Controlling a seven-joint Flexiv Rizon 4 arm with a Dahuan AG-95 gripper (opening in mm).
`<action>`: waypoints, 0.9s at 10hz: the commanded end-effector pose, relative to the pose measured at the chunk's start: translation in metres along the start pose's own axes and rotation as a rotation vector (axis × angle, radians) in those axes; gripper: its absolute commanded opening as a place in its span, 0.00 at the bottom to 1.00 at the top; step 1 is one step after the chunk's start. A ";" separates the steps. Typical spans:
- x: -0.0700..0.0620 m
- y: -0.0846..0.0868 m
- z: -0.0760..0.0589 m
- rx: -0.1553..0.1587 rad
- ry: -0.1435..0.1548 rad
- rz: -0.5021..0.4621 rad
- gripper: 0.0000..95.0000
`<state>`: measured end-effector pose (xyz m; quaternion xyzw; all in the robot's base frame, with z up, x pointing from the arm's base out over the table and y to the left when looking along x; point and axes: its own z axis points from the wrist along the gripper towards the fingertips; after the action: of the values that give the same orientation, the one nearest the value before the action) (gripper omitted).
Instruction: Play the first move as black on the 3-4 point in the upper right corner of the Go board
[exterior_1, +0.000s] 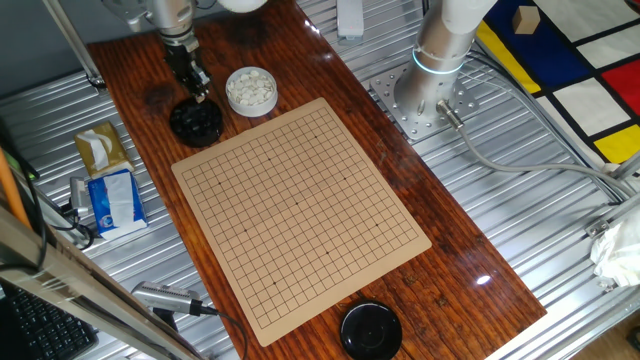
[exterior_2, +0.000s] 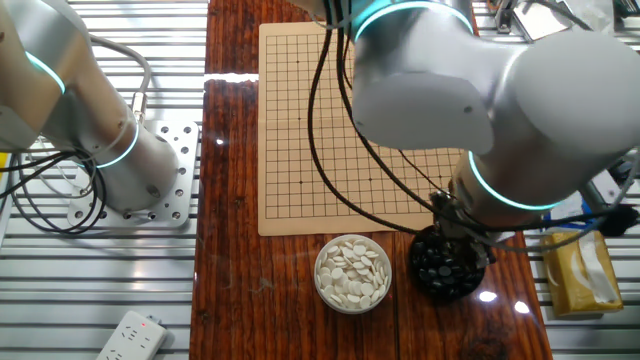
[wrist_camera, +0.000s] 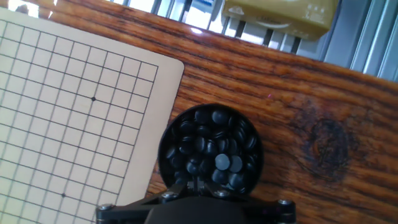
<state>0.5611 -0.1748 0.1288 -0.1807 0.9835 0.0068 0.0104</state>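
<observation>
1. Dark red-brown wood grain: the desk (exterior_1: 470, 250), carrying a tan Go board (exterior_1: 300, 215) with no stone on its grid.
2. Bowl of black stones (wrist_camera: 210, 151): round, black, just off the board's corner. In the hand view it sits at 6 o'clock of the frame, heaped with glossy discs. The black stone to be played lies somewhere in this heap; none is singled out.
3. Bowl of white stones (exterior_2: 352, 272): beside the black bowl, at its 9 o'clock in the other fixed view, apart from it.
4. Gripper (exterior_1: 198, 88): poised directly over the black bowl, its tips at the bowl's near rim in the hand view. Whether the nearly closed fingers are pinching a stone cannot be told; the tips are cropped and dark against dark stones.
5. Black lid (exterior_1: 371, 330): at the board's far end, well apart.
6. Hazards, as judgement: smooth, crowded discs may slip or come up in pairs; a tilted grip could drop the stone off its crossing; miscounting lines from the corner would land it on the wrong point.
</observation>
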 end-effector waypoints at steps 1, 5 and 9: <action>-0.004 -0.004 0.003 0.004 0.001 -0.004 0.20; -0.008 -0.012 0.019 -0.002 -0.004 -0.013 0.20; -0.007 -0.017 0.032 -0.006 -0.006 -0.036 0.20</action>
<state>0.5734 -0.1888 0.0943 -0.1997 0.9797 0.0102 0.0128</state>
